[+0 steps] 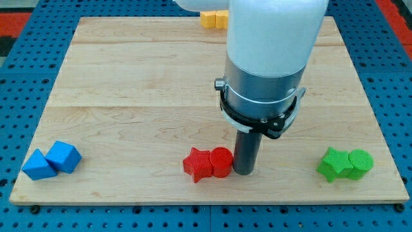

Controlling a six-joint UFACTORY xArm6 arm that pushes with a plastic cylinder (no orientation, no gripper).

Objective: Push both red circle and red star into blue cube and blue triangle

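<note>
White arm [273,32], grey collar, dark rod

My tip [244,171] touches the red circle [221,162] on its right; the red star [197,164] presses its left. The blue cube [64,156] and blue triangle [38,165] sit together, far left of the circle on the bench [129,84].

The arm [273,38] partly hides the yellow blocks [214,19], leaving their shapes unclear.

The counter [129,96] is pale, smooth, matt wood with visible grain, and the arm's housing [273,32] is glossy white above a brushed metal collar [261,87].
</note>
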